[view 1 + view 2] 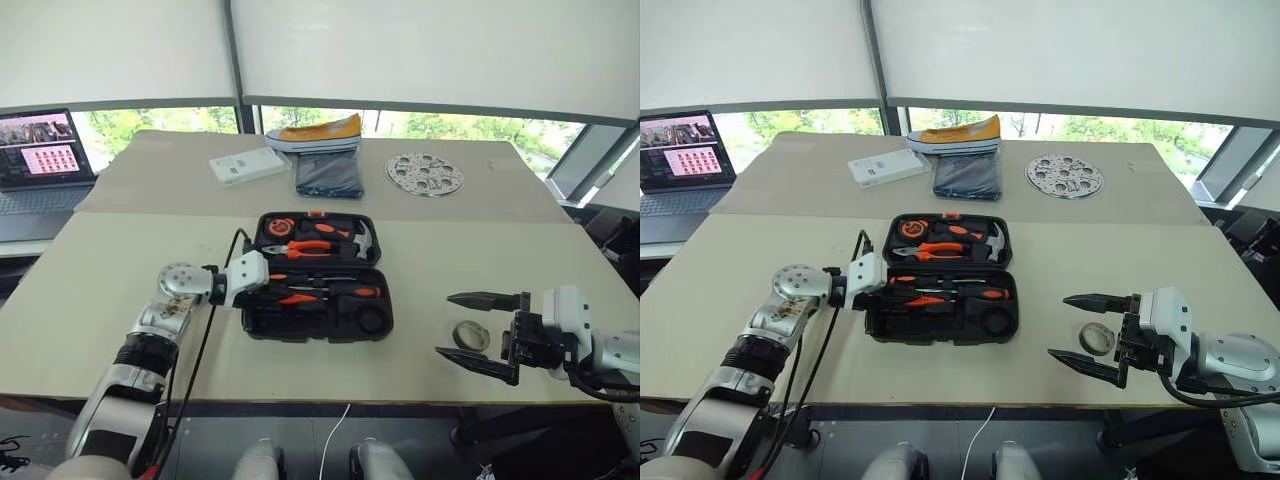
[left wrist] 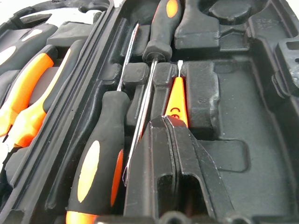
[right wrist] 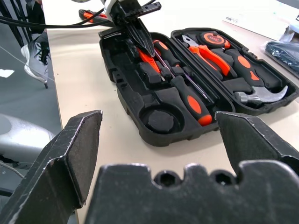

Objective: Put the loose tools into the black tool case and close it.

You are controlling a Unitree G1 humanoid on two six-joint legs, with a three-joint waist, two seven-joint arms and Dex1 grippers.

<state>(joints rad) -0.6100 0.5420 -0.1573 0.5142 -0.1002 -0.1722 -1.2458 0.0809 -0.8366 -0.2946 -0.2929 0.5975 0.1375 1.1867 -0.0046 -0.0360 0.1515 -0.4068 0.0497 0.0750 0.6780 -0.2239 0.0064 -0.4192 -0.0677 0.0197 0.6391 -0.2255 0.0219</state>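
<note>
Left wrist view puts my left gripper (image 2: 175,128) closed on the slim orange screwdriver (image 2: 177,100), low in the black tool case (image 1: 372,325), which lies open mid-table. Its handle end is hidden behind my fingers. My right gripper (image 1: 478,332) hangs wide open near the small grey tape roll (image 1: 470,335); from the right wrist I see two screwdrivers (image 3: 189,95) slotted.

One open black tool case (image 1: 372,322) holds two black-and-orange-handled screwdrivers (image 3: 189,99), one slim orange screwdriver (image 2: 177,99), one pair of orange-handled pliers (image 1: 310,248) and one small hammer (image 1: 362,240). One small grey tape roll (image 1: 470,335) lies on the table. Beyond are one laptop (image 1: 42,160), one yellow shoe (image 1: 315,133), one dark folded cloth (image 1: 329,174), one white box (image 1: 248,165) and one perforated metal disc (image 1: 424,173).
</note>
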